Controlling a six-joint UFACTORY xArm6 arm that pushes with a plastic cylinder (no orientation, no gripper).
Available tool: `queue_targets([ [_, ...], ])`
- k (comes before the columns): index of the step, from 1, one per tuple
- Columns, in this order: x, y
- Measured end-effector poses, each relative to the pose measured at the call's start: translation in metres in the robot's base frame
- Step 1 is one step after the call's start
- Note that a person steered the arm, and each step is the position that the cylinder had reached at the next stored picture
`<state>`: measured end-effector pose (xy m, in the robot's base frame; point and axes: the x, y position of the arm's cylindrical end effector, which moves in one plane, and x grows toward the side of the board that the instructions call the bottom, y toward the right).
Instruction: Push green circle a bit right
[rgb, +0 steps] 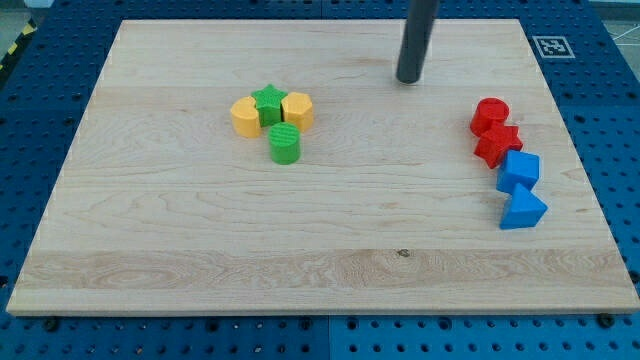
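Green circle (285, 143) sits left of the board's middle, at the near edge of a tight cluster: the green star (268, 103) is just behind it, with a yellow block (246, 116) to the star's left and another yellow block (298, 109) to its right. You have no jaws to open or close here; the rod grips nothing, and my tip (408, 79) rests on the wood far back and well to the right of the cluster, touching no block. Your main risk, as I judge it, is the approach: the tip must reach the circle's left side, and cutting straight across could clip the right yellow block or the star and scatter them. An off-centre push could also send the circle sliding diagonally. The rod stands nearly upright, entering from the far edge, well apart from the red blocks (493, 130) and blue blocks (520, 188) at the right.
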<state>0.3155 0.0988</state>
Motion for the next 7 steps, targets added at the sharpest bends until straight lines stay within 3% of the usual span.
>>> queue_targets([
  [1, 0.02, -0.045],
  [3, 0.16, -0.067],
  [4, 0.184, -0.087],
  [6, 0.181, -0.17],
  [7, 0.151, -0.189],
])
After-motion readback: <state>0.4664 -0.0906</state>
